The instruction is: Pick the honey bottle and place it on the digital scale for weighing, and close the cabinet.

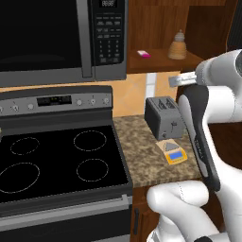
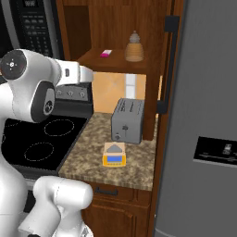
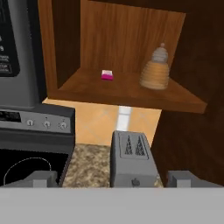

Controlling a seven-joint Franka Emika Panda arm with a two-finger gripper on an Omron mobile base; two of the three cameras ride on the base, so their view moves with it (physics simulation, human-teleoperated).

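Note:
The amber honey bottle (image 3: 156, 70) stands upright on the right of the open cabinet's shelf (image 3: 83, 85), also seen in the base views as the honey bottle (image 1: 177, 46) (image 2: 134, 48). The cabinet door (image 3: 201, 57) is swung out to the right, its edge and dark handle (image 2: 169, 28) facing me. The yellow-orange digital scale (image 1: 174, 152) (image 2: 114, 155) lies on the counter in front of the toaster. My gripper (image 3: 113, 178) is open and empty, fingertips (image 3: 43, 177) wide apart, below the shelf and short of it, above the toaster.
A grey two-slot toaster (image 3: 131, 157) (image 1: 163, 117) stands on the granite counter (image 2: 88, 157). A small pink-and-white item (image 3: 106, 75) lies left on the shelf. The microwave (image 1: 56, 33) hangs over the black stove (image 1: 52, 160). A grey fridge (image 2: 203, 115) stands right.

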